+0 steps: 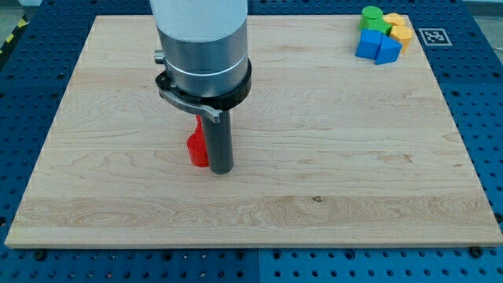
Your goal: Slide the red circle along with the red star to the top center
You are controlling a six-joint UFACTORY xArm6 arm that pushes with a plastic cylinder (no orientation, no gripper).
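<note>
Rod's lower end, my tip (222, 169), sits on the wooden board (354, 196) left of centre, right against a red block (196, 149) on its view-left side. No jaws on this tool, so it holds nothing; it only presses sideways.

Red visible in two bits: a rounded chunk low down, likely the red circle, and a sliver higher up (200, 122) behind the rod, maybe the red star. Rod hides most of it, so shapes can't be confirmed, nor whether the two touch.

Target is top centre, well apart from the reds, up and to the view's right.

Risks, as a judgement: tip is beside the reds, not below them, so a push from here would send them toward the view's left, not up. With two pieces, an off-centre push could split them or let one slip round the rod.

Top-right corner cluster: green block (371, 17), yellow blocks (398, 28), blue blocks (377, 45), touching, far from the path.

No containers in view.
</note>
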